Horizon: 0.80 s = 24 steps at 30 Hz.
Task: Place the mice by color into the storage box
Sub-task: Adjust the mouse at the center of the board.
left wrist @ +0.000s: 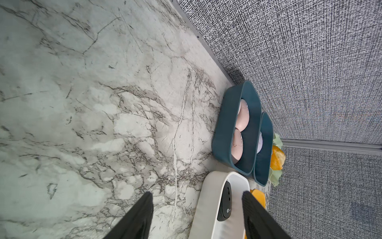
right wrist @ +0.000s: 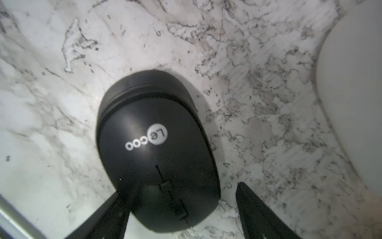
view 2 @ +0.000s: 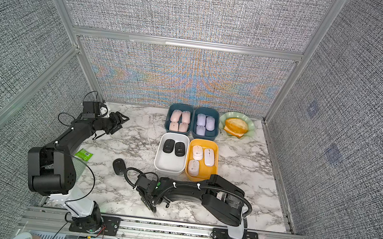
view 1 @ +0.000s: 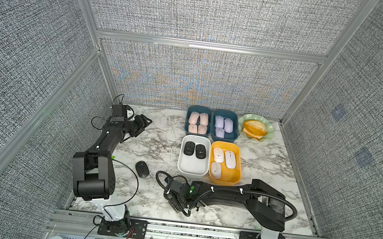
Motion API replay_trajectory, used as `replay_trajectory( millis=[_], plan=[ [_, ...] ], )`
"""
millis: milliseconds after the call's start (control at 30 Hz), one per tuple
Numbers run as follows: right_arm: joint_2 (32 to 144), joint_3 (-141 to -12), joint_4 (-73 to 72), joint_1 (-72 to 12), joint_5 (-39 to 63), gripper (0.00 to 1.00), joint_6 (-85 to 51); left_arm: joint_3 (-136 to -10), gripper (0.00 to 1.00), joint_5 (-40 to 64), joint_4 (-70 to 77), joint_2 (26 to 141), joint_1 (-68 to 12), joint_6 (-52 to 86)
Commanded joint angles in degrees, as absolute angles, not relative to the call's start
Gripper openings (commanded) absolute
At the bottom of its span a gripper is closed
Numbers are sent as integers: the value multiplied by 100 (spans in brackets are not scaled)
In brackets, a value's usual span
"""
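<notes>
One black mouse (view 1: pixel 142 169) (right wrist: pixel 157 144) lies flat on the marble table, left of the white bin (view 1: pixel 190 171). My right gripper (view 1: pixel 176 204) (right wrist: pixel 187 184) hovers open by the wheel end of another black mouse, in front of the white bin. One finger overlaps the mouse's edge and the other stands apart over bare marble. Two black mice (view 1: pixel 194 149) rest in the white bin, and three white mice (view 1: pixel 223 161) in the yellow bin (view 1: pixel 225 181). Pink mice (view 1: pixel 198 122) and lilac mice (view 1: pixel 223 126) fill the two teal bins behind. My left gripper (view 1: pixel 147 120) (left wrist: pixel 197 193) is open and empty at the back left.
A green glass dish holding an orange-yellow bread roll (view 1: pixel 254 128) stands at the back right, next to the teal bins. A green packet (view 2: pixel 84 154) lies by the left arm. Fabric walls close the table on three sides, and a metal rail runs along the front.
</notes>
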<state>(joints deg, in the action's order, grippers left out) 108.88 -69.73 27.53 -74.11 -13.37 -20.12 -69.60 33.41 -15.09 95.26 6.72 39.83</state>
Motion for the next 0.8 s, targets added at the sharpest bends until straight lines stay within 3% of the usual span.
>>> replay_trajectory(
  millis=[0,400,767],
  plan=[
    [10812,-6887,3251,-7413,-1730,81,-2197,-7005,70,3384,-1523,9547,650,3931],
    [11162,-7664,3577,-7313,-2765,81,-2499,-7035,70,3243,-1592,9518,589,3858],
    [11629,-8815,3446,-7447,-2612,79,-2503,-7075,70,3134,-1660,9440,600,3807]
  ],
)
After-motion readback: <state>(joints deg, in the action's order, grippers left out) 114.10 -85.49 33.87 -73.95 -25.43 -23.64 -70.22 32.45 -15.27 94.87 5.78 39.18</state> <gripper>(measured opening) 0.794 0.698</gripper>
